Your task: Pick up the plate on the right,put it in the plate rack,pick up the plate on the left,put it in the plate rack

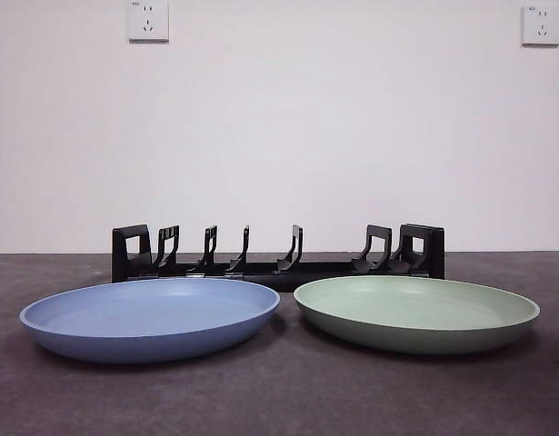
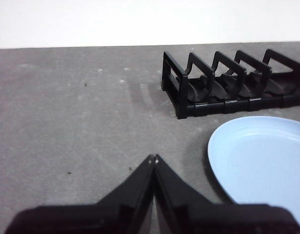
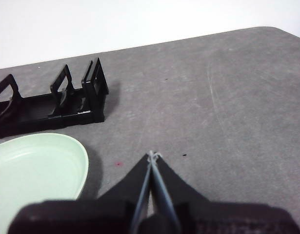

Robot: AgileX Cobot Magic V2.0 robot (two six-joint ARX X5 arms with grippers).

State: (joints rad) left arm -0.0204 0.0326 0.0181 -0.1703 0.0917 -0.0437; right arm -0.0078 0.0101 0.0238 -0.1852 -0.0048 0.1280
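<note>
Left wrist view has my left gripper (image 2: 153, 158) with its jaws pressed together on nothing, above bare table (image 2: 81, 122), the blue plate (image 2: 262, 161) just beside it. My right gripper (image 3: 153, 155) is likewise closed and empty near the green plate (image 3: 35, 170). Both plates lie flat, side by side, apart, in front of the plate rack (image 1: 277, 259), which holds nothing.

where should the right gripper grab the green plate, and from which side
Probably the raised rim of the green plate on its outer right edge, nearest the right gripper. The plate lies flat on the table, so only the upturned rim offers a pinch: one jaw over, one under. The jaws, now shut, must open first.
</note>
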